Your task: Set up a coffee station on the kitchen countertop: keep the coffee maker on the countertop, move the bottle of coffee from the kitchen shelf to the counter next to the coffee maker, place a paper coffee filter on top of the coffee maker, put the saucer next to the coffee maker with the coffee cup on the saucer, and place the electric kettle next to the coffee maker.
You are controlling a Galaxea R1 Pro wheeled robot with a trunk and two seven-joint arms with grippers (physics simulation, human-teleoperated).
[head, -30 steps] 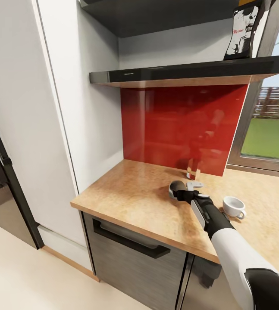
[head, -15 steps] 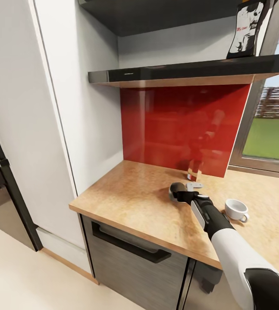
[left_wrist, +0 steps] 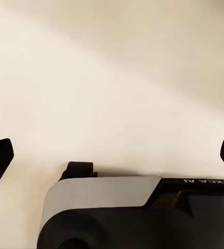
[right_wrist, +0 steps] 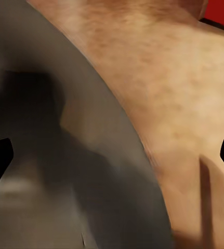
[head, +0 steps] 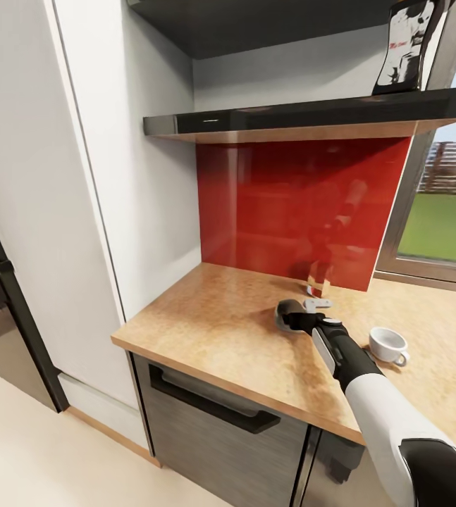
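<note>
1. We see bright, even daylight; the window [head: 442, 225] at right glows.
2. The red backsplash [head: 298, 211] carries glossy, smeared reflections.
3. Soft shadow sits under the shelf [head: 312, 116].
4. In our right wrist view a blurred grey shape [right_wrist: 54, 155] looms, unfocused.

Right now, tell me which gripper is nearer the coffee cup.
Right. The right gripper hangs over the kitchen countertop just beside the coffee cup. The left gripper faces pale floor, away from the counter.

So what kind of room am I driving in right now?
Most likely a home kitchen: a light wood-grain countertop over dark grey cabinet fronts, a glossy red splashback, and a small white cup on the worktop.
</note>
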